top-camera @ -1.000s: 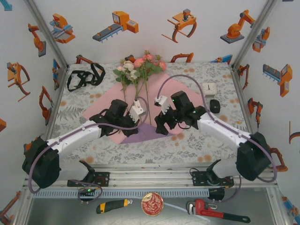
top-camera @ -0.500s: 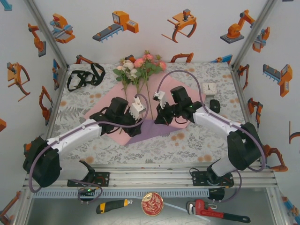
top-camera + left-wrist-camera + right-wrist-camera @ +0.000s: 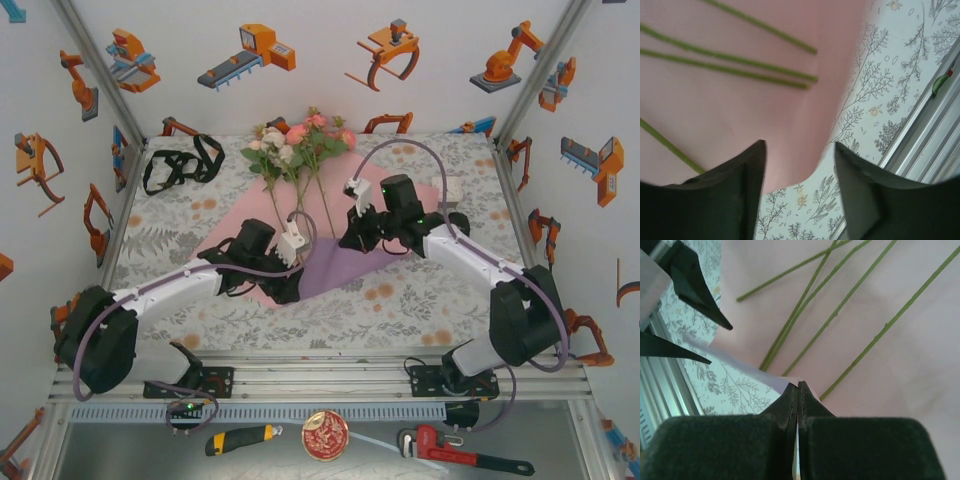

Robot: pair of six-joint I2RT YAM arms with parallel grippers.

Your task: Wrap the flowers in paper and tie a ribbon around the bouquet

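**Right gripper pinches the paper; left gripper gapes over its near edge**

The flowers (image 3: 296, 142) lie at the far middle of the table (image 3: 420, 300); their long axis runs far to near, with the blooms at the far end and the thin stems pointing back toward the arms. The stems rest on the pink side of the paper (image 3: 730, 110), which is spread flat except at its near right part; that part is turned over and shows lilac. The right gripper (image 3: 798, 385) has its fingers pressed together on a thin edge of the sheet, just beside the stem ends. The left gripper (image 3: 799, 145) hovers over the paper's near edge with fingers spread, holding nothing. The ribbon (image 3: 182, 163) sits in a loose heap at the far left, apart from the paper. On the shelf below the near rail a round tin (image 3: 325, 433) holds something reddish that I cannot make out. Compared with half a second ago, the right gripper has moved farther and rightward, and the lilac patch has widened.
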